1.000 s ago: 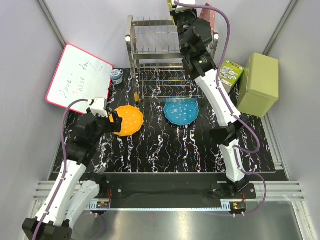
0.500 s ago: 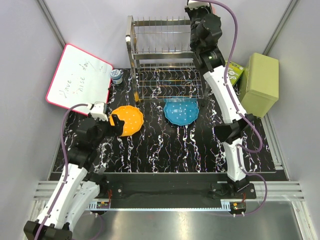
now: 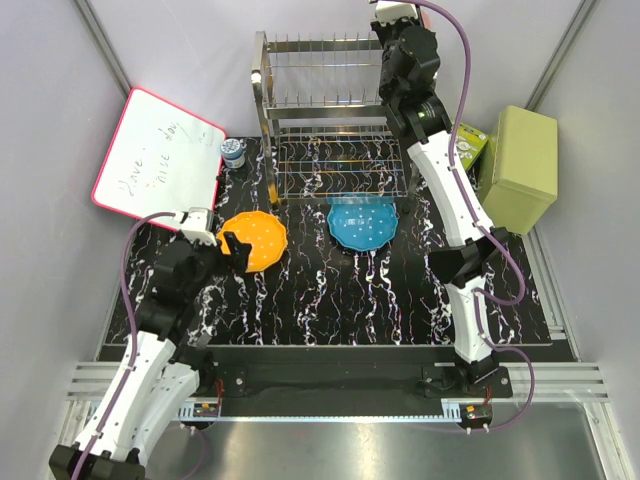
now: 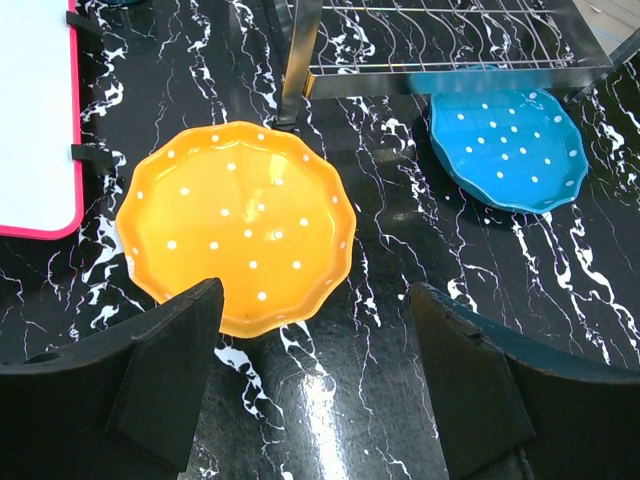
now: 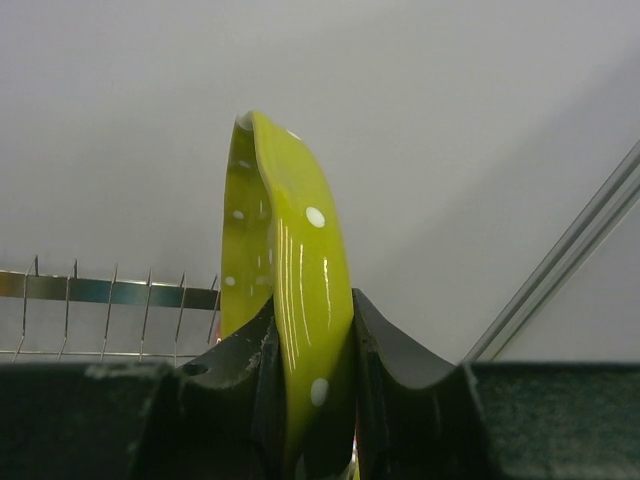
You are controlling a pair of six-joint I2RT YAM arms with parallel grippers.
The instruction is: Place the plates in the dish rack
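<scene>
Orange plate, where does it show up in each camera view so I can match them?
Top external: the orange plate lies left of centre on the table, nearer than the rack.
Left wrist: it fills the middle left, with the rack along the top.
Right wrist: not in it; the yellow-green plate shows instead.
Shared landmark: the rack, whose tines show at lower left in the right wrist view.

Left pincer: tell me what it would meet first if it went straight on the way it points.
Most likely the orange plate, lying flat on the table just ahead of the open left pincer; the blue plate sits off to the right. Depth unclear.
</scene>
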